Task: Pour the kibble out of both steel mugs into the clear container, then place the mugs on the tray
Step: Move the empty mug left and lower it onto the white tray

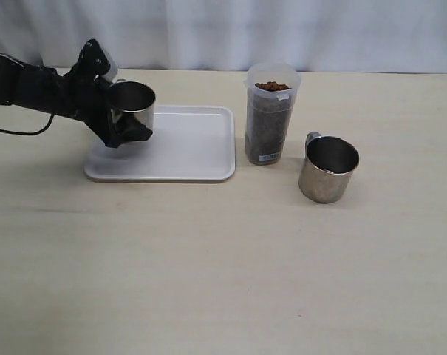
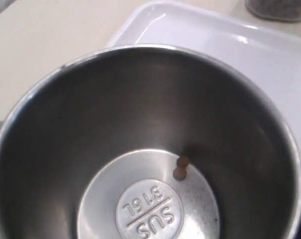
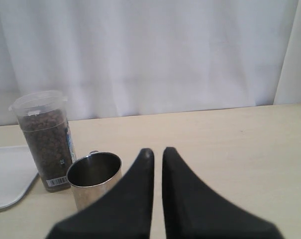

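Clasping a steel mug [image 1: 131,103] over the tray [image 1: 201,148], left pincer [image 1: 124,127] spreads wide; right pincer [image 3: 155,152], closed empty, faces the second mug [image 1: 329,170].

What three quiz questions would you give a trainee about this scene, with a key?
1. Fill in: the left mug, at the left end of the tray, holds ___ pellets.
2. True or false: the right gripper is shut.
3. Where does the right mug stand? A: on the tray. B: on the table, beside the container. C: inside the container.
Key: 1 two; 2 true; 3 B.
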`<action>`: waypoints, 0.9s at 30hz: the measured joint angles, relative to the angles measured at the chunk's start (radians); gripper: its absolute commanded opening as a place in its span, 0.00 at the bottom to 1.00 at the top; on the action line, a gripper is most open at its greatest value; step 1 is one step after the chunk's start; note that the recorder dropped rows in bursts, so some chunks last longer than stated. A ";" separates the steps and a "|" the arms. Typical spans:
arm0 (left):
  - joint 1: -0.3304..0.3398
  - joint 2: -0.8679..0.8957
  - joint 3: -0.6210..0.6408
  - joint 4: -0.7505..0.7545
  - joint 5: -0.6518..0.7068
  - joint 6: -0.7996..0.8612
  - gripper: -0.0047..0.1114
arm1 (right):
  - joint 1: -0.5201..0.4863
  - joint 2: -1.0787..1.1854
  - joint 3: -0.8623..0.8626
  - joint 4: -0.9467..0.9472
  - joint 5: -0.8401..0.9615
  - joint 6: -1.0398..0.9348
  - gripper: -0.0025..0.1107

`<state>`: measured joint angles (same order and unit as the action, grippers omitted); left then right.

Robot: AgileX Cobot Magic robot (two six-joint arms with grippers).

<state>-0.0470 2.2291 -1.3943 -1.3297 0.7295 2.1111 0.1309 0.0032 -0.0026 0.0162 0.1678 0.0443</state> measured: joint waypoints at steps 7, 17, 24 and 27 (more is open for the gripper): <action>0.038 0.036 -0.065 -0.022 -0.006 0.000 0.04 | 0.000 0.000 0.000 0.000 0.000 0.000 0.06; 0.048 0.117 -0.077 -0.127 -0.013 0.000 0.04 | 0.000 0.000 0.000 0.000 0.000 0.000 0.06; 0.059 0.117 -0.079 -0.158 0.068 0.000 0.39 | 0.000 0.000 0.000 0.000 0.000 0.000 0.06; 0.059 0.117 -0.079 -0.160 0.072 -0.003 0.66 | 0.000 0.000 0.000 0.000 0.000 0.000 0.06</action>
<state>0.0117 2.3460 -1.4732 -1.4902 0.8018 2.1077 0.1309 0.0032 -0.0026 0.0162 0.1678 0.0443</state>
